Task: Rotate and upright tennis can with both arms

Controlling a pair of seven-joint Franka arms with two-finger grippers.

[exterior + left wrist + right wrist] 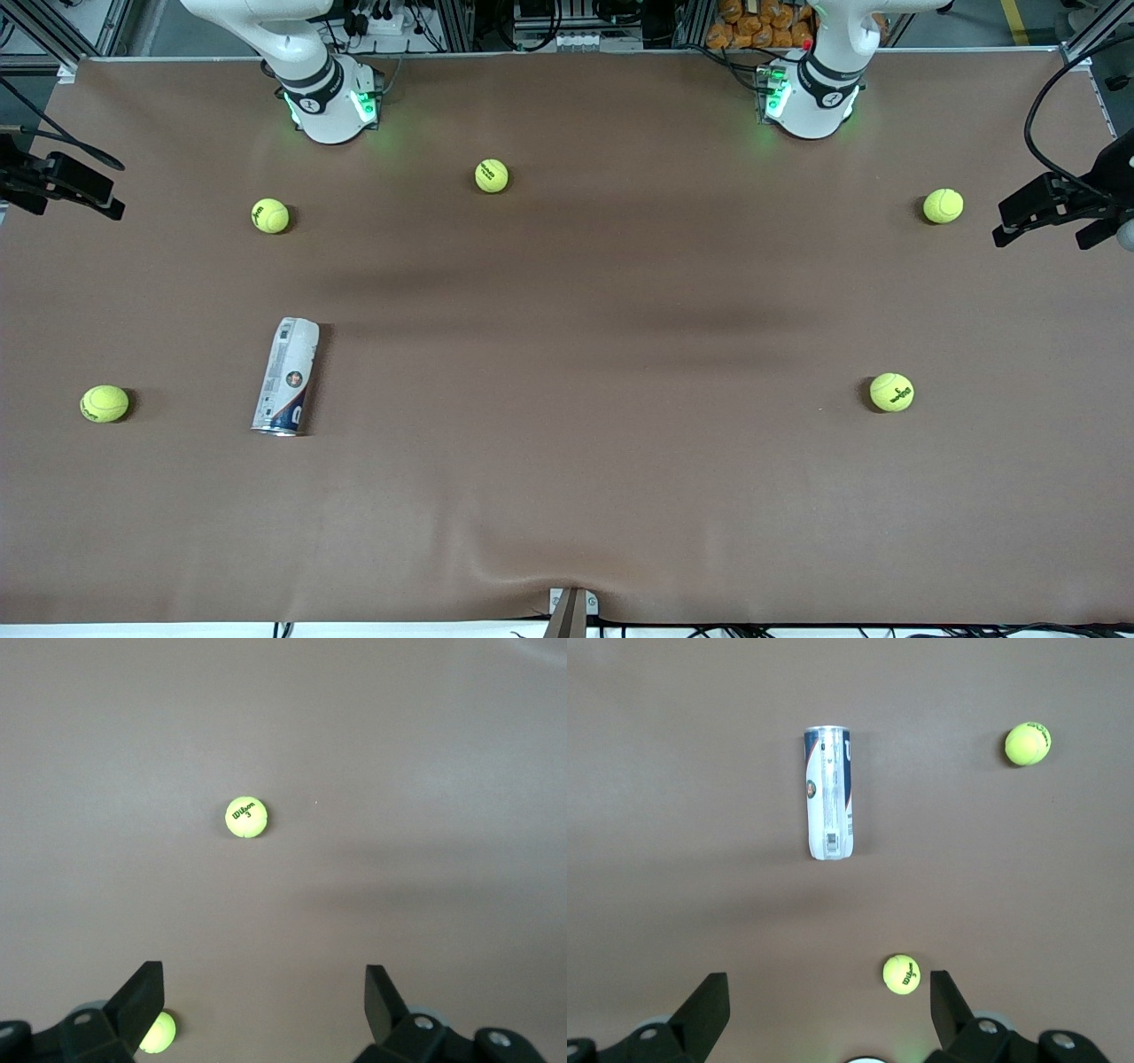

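Note:
The tennis can (286, 377) lies on its side on the brown table, toward the right arm's end, its metallic rim pointing at the front camera. In the right wrist view the tennis can (828, 793) shows far below, white and dark blue. My right gripper (828, 992) hangs high above the table, open and holding nothing. My left gripper (263, 992) is likewise high over the left arm's end, open and empty. In the front view the right arm's base (328, 97) and the left arm's base (811, 93) show; both hands are at the side edges of that view.
Several tennis balls are scattered about: one (104, 403) beside the can, one (269, 215) farther from the camera than the can, one (492, 175) between the bases, two (943, 206) (891, 392) at the left arm's end. My black grippers (62, 182) (1054, 208) overhang both table ends.

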